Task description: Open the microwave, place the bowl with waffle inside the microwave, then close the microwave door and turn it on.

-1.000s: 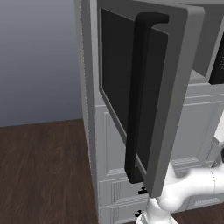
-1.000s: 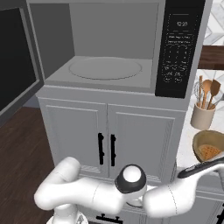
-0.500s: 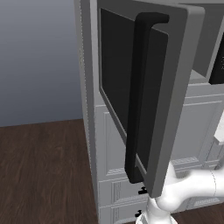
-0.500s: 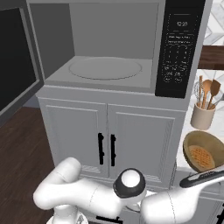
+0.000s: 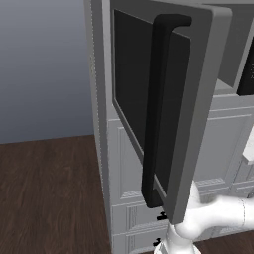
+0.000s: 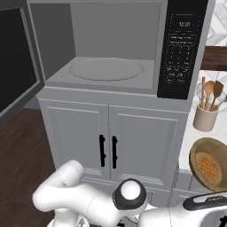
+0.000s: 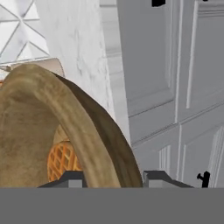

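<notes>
The microwave [image 6: 116, 26] stands open, its round turntable [image 6: 106, 69] bare. The microwave door [image 5: 198, 99], with its long black bar handle [image 5: 158, 99], is swung wide to the left; its dark window [image 6: 15, 66] shows at the left edge of the right base view. The bowl [image 6: 210, 164] is a brown wooden one, tipped up on edge off the counter at the right. Its inside faces the camera, with the orange waffle [image 6: 207, 162] in it. My gripper [image 7: 111, 177] is shut on the bowl's rim [image 7: 94, 144], a finger on each side.
Below the microwave are grey panelled cabinet doors with two small black handles [image 6: 107, 150]. A beige crock of wooden utensils [image 6: 206, 117] stands on the white counter [image 6: 189, 133] to the right of the control panel [image 6: 181, 48]. Dark wood floor [image 5: 44, 193] lies to the left.
The bowl has tipped from lying nearly flat to standing on edge with its inside showing, and has shifted slightly down. My arm's elbow has sunk a little. The microwave stays open.
</notes>
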